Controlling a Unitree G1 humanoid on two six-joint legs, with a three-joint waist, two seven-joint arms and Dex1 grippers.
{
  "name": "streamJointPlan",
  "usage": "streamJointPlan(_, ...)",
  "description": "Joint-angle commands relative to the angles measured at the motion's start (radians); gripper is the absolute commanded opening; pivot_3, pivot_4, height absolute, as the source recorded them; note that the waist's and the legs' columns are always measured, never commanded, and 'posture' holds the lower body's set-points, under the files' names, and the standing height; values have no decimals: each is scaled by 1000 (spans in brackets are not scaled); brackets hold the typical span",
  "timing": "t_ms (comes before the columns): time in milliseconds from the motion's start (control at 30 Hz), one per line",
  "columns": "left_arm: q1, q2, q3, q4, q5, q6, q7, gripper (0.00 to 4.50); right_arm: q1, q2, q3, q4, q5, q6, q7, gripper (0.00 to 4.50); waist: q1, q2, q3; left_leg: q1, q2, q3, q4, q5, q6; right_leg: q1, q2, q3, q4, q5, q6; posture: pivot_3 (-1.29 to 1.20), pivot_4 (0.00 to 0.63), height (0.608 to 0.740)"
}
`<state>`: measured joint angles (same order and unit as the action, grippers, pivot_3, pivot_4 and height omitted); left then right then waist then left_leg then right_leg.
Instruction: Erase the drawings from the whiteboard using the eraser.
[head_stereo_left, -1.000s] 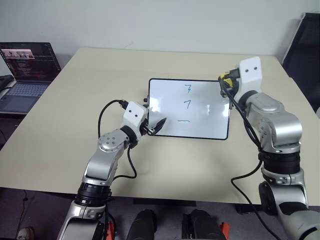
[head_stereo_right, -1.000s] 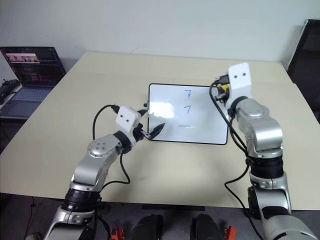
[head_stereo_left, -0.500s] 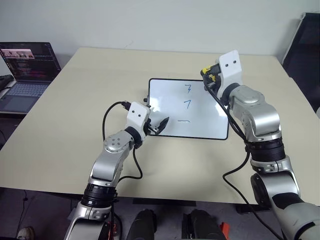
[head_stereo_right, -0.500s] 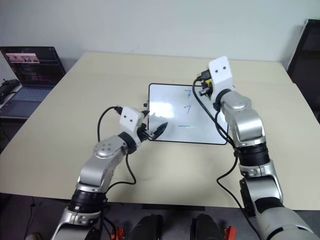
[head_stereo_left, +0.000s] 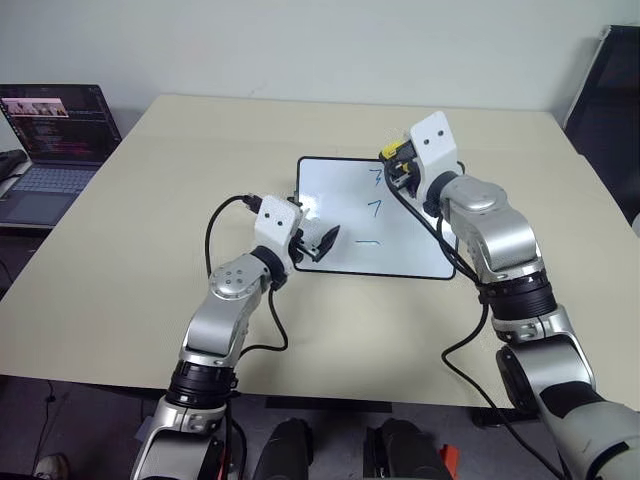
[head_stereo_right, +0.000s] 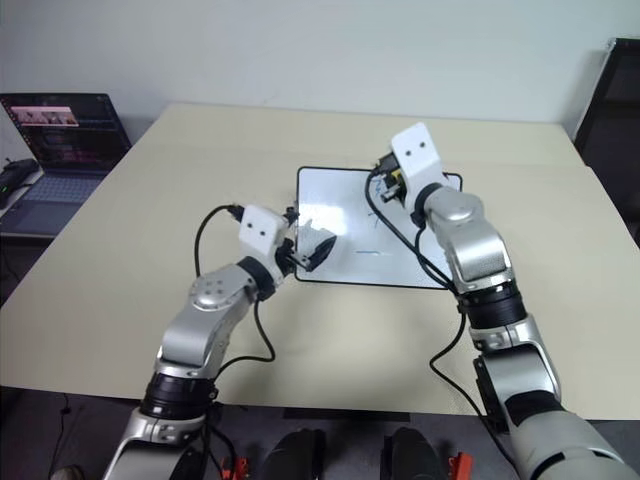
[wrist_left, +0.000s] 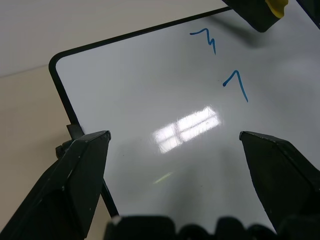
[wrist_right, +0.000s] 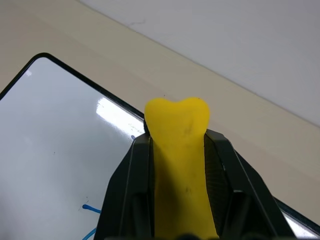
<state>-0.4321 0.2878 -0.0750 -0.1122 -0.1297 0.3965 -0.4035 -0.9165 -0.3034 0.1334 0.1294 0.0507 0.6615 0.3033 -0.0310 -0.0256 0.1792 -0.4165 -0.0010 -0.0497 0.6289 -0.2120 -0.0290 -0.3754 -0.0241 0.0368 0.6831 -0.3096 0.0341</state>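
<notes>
Now, step: right claw (head_stereo_left: 393, 165) clamped on eraser (wrist_right: 181, 165), poised over zigzag (wrist_left: 206, 38).
Next: press down, wipe.
Left claw (wrist_left: 175, 145): apart at whiteboard (head_stereo_left: 335, 185).

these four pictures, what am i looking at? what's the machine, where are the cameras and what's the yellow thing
It is a humanoid robot with two metal arms, standing at a beige table. The two wide pictures come from a stereo camera on its head, looking down over the arms. The two close-ups come from cameras on its wrists, looking along each gripper.

On the table lies a whiteboard bearing blue drawings. A laptop sits off to the robot's left.

The right gripper has its jaws shut on the yellow thing, an eraser, held over the board's far edge near the top drawing. The left gripper has its jaws open, one on each side of the board's left edge.
</notes>
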Motion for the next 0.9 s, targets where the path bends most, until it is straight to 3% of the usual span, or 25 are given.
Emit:
streamJointPlan(33,-20,1,4,-47,5,2,7,4500,-37,4,-18,-8,-13,-32,-1,985,0,0,0,0,0,0,0,0,0,0,0,0,0,0,0,0,150,740)
streamJointPlan(900,-51,-16,-1,-40,8,3,13,4500,-75,2,-19,90,-34,-76,36,985,0,0,0,0,0,0,0,0,0,0,0,0,0,0,0,0,150,740)
